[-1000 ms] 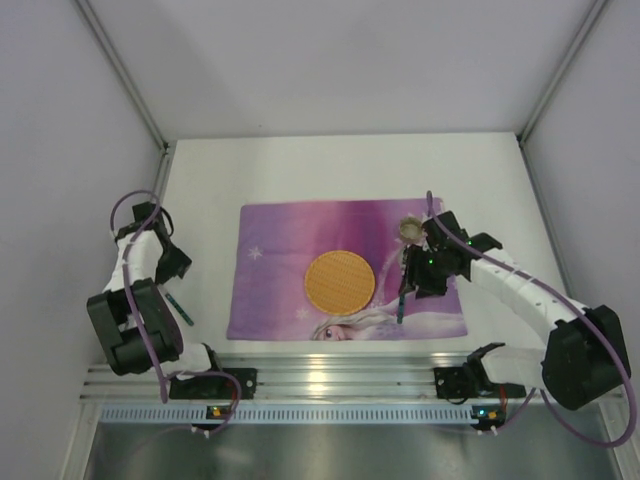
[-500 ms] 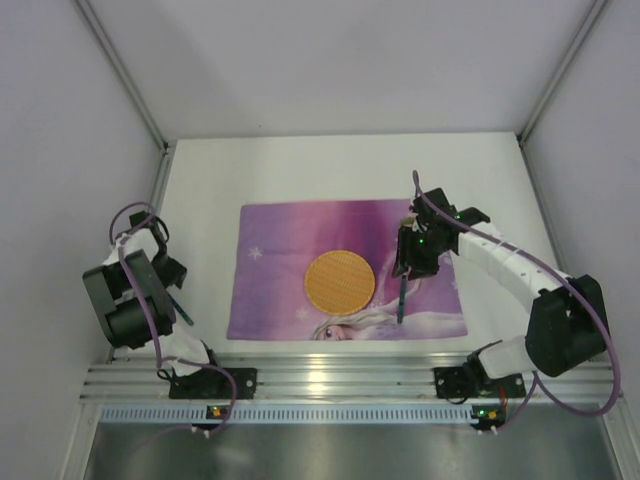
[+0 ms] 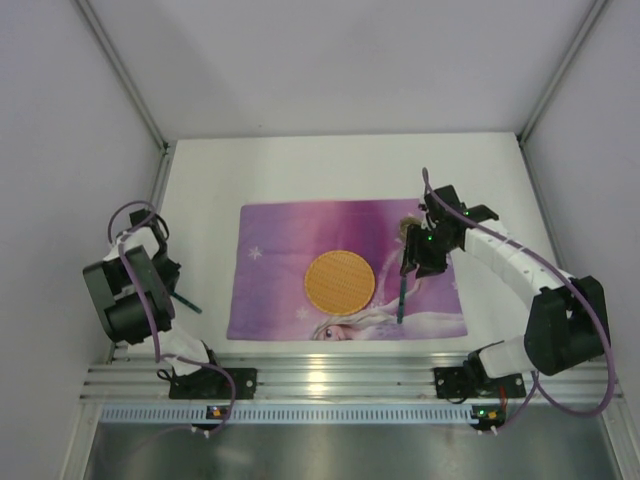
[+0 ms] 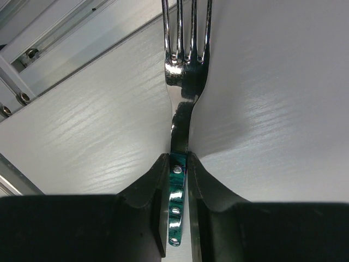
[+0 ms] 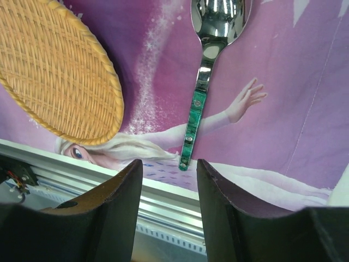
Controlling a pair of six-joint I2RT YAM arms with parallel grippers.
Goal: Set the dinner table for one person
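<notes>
My left end effector (image 4: 177, 164) clamps the fork (image 4: 185, 60) handle; I should lift it level. My right end effector (image 5: 169, 164), released, hovers over the spoon (image 5: 204, 82).

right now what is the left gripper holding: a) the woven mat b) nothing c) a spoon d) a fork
d: in the left wrist view the left gripper is shut on the green handle of the fork, its tines pointing away.
</notes>
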